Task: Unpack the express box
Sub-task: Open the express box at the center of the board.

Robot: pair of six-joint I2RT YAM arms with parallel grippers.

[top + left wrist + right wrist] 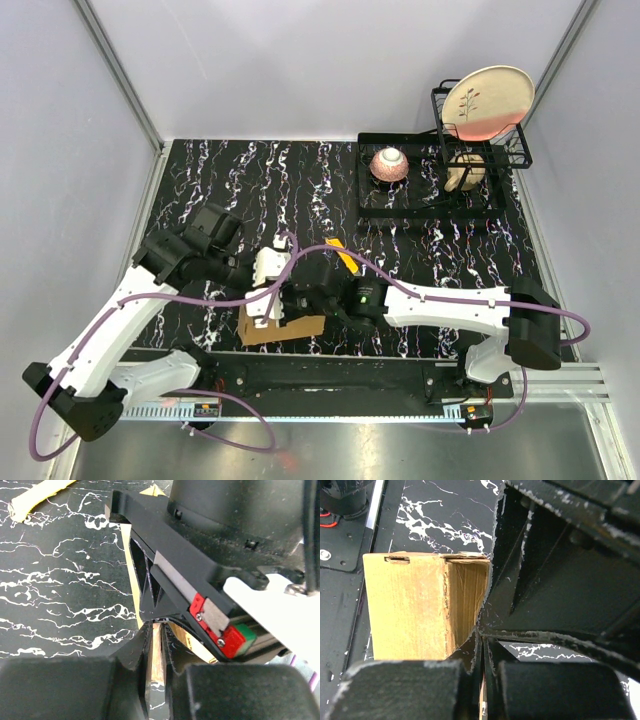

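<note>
The express box [284, 329], plain brown cardboard, lies near the table's front edge between the two arms. My left gripper [268, 298] comes down on its left part. In the left wrist view this gripper [156, 632] is shut on a thin upright cardboard edge of the box [157, 655]. My right gripper [298, 303] reaches in from the right, close against the left one. The right wrist view shows the box [405, 605] with an open hollow side, and the right gripper [481, 642] shut at that side's rim with a thin cardboard sliver between its fingers.
A yellow utility knife [343, 254] lies just behind the grippers. At the back right a black wire rack [430, 200] holds a pink bowl [389, 164] and an upright plate [487, 102]. The metal base rail [330, 385] runs just in front of the box.
</note>
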